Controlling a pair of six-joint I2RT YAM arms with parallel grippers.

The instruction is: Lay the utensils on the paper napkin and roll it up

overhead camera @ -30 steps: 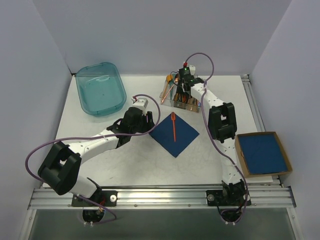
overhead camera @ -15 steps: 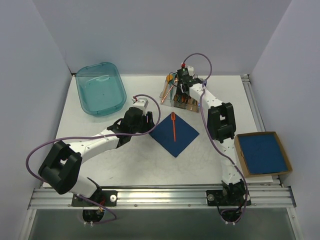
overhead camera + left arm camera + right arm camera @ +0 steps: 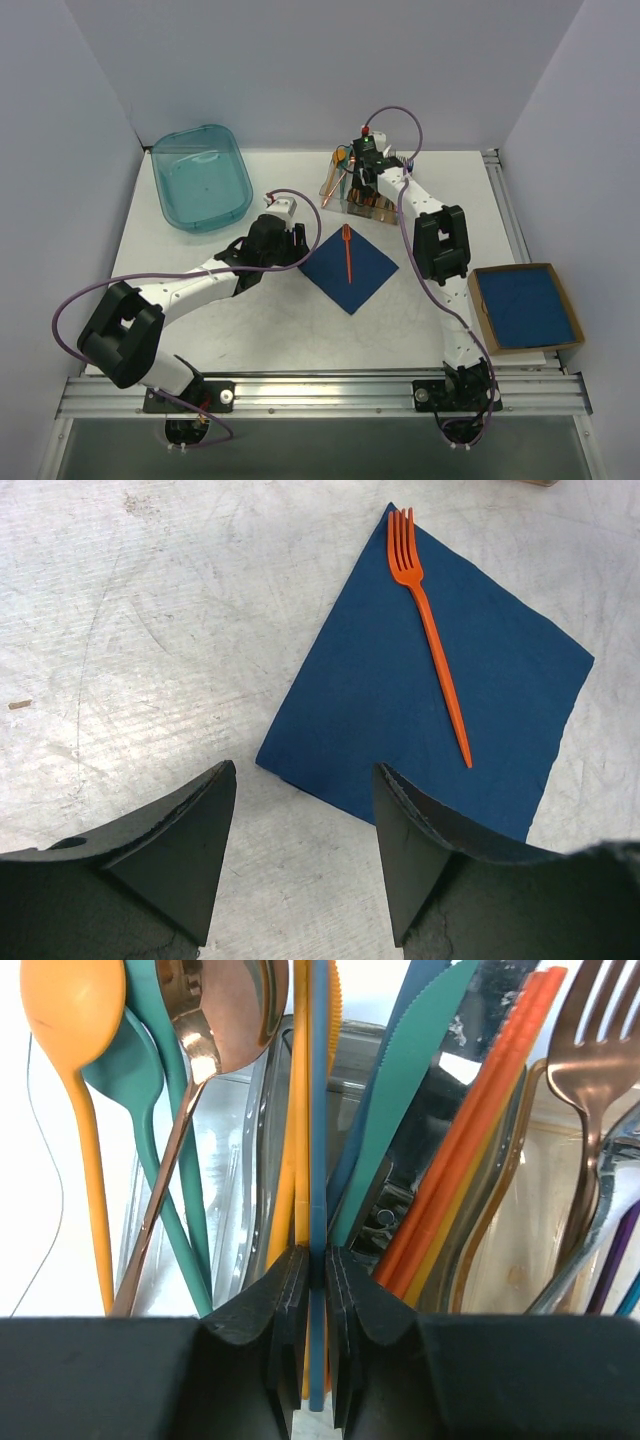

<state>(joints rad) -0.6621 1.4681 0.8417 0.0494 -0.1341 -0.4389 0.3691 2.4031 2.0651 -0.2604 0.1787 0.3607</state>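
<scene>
The dark blue paper napkin (image 3: 349, 266) lies flat as a diamond at mid table, also in the left wrist view (image 3: 400, 695). An orange fork (image 3: 347, 250) lies on it (image 3: 432, 645). My left gripper (image 3: 300, 242) is open and empty just left of the napkin's corner (image 3: 305, 772). My right gripper (image 3: 362, 172) is down in the clear cutlery holder (image 3: 352, 200), shut (image 3: 317, 1255) on a thin blue cutlery handle (image 3: 318, 1110). A shiny copper round-bowled spoon (image 3: 222, 1015) and a copper fork (image 3: 598, 1040) stand in the holder.
Teal, yellow and orange cutlery crowd the holder around my right fingers (image 3: 365, 1300). A teal plastic bin (image 3: 200, 176) sits back left. A cardboard box (image 3: 478, 305) holding blue napkins stands at the right edge.
My right gripper has shifted slightly left and back at the cutlery holder. The left arm, napkin and fork have not moved.
</scene>
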